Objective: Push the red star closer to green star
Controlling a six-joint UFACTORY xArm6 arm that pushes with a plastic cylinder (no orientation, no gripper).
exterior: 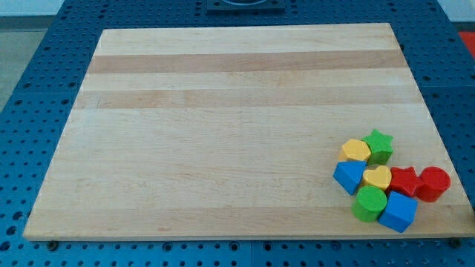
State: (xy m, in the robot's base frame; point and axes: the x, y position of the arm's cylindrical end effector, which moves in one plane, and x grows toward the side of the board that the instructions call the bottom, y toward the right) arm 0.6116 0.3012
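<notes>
The red star (404, 181) lies near the board's lower right corner, in a tight cluster of blocks. The green star (379, 145) sits at the top of that cluster, up and to the left of the red star. A yellow heart (377, 178) lies between them, touching the red star's left side. Only a dark sliver of the rod's tip shows at the right edge of the camera view.
The cluster also holds a yellow block (355, 150), a blue block (347, 177), a green cylinder (369, 203), a blue block (398, 212) and a red cylinder (433, 184) at the wooden board's (223, 126) right edge. Blue pegboard surrounds the board.
</notes>
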